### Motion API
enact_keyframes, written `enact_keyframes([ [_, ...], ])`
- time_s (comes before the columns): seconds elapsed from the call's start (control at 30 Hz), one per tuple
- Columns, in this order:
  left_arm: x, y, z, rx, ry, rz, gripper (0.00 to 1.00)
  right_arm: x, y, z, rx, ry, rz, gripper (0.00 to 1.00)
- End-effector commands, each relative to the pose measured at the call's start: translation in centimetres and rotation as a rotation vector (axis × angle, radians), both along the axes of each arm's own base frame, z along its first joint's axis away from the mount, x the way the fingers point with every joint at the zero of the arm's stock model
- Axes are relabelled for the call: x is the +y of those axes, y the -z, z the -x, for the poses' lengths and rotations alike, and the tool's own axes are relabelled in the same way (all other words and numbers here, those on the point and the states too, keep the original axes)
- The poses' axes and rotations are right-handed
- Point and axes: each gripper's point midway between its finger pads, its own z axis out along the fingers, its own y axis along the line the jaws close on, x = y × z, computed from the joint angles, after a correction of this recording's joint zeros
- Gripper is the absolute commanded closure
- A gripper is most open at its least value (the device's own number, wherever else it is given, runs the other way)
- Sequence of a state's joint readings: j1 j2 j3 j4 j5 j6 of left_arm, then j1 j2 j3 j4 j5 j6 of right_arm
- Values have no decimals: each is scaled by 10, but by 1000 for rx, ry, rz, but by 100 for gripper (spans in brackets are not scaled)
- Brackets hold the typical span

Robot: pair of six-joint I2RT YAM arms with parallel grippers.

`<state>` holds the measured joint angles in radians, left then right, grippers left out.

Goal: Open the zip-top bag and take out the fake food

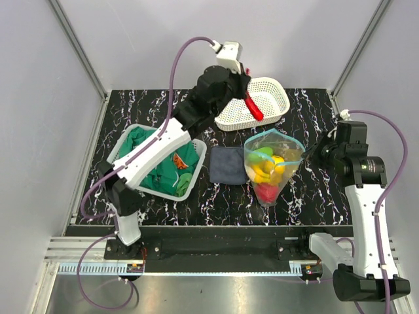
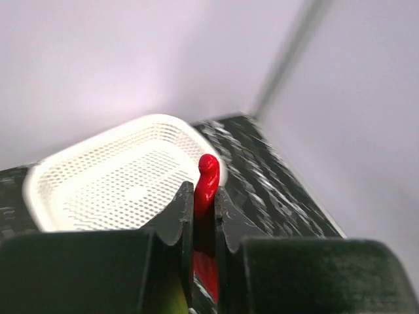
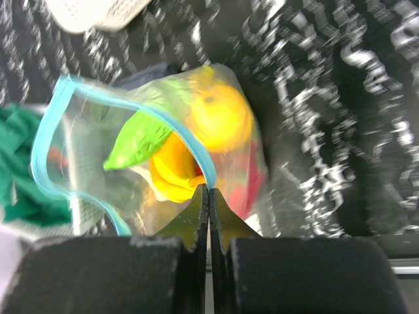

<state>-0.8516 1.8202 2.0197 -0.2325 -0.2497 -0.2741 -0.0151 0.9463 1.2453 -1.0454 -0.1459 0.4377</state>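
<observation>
The clear zip-top bag (image 1: 268,171) with a teal-blue zip strip lies open-mouthed at the table's middle right. It holds fake food: a yellow banana (image 3: 171,171), a green vegetable (image 3: 139,142), a yellow-orange round piece (image 3: 219,114) and a red-pink fruit (image 1: 265,191). My right gripper (image 3: 208,190) is shut on the bag's zip strip at its right rim and holds the mouth up. My left gripper (image 2: 204,204) is shut on the red chili (image 2: 207,180) and holds it over the white perforated basket (image 1: 272,91), well above its rim.
A dark blue folded cloth (image 1: 227,164) lies left of the bag. A white bin (image 1: 127,140) with green clothing and an orange patch stands at the left under the left arm. Grey walls close in the table at the back and sides.
</observation>
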Motion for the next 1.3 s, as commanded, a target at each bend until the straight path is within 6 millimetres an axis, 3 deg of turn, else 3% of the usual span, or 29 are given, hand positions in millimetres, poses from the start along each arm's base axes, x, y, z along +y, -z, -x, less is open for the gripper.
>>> enact_keyframes([
  [0.0,35,4,-65,-45,-305,103,100,-41,-19,-5,-29,128,190,100],
  [0.1,42,22,-99,-87,-410,113,100,-53,-28,-7,-38,158,250,100],
  [0.13,47,19,-110,-104,-428,131,100,-55,-32,-8,-44,158,265,100],
  [0.17,40,38,-125,-94,-436,119,100,-55,-36,-9,-53,150,271,100],
  [0.3,39,66,-166,-78,-483,134,100,-54,-46,-13,-69,132,278,100],
  [0.33,41,84,-179,-65,-499,126,100,-53,-45,-14,-66,126,278,100],
  [0.4,41,95,-189,-64,-498,161,100,-49,-39,-15,-47,103,266,100],
  [0.57,56,155,-216,28,-552,164,100,-46,-31,-18,-39,85,254,100],
  [0.7,59,189,-228,86,-542,163,86,-42,-26,-23,-27,67,241,100],
  [0.87,42,194,-223,104,-422,91,20,-37,-20,-28,-10,31,231,100],
  [0.9,40,186,-220,102,-400,87,14,-37,-18,-27,-5,27,228,100],
  [0.97,37,184,-211,136,-360,55,11,-33,-16,-27,-9,1,221,100],
  [1.07,30,163,-184,181,-244,49,15,-24,-17,-28,-27,-45,191,100],
  [1.2,6,122,-121,208,-7,90,30,-10,-17,-27,-42,-102,139,100],
  [1.27,-6,111,-92,240,99,120,35,-2,-17,-27,-45,-137,108,100],
])
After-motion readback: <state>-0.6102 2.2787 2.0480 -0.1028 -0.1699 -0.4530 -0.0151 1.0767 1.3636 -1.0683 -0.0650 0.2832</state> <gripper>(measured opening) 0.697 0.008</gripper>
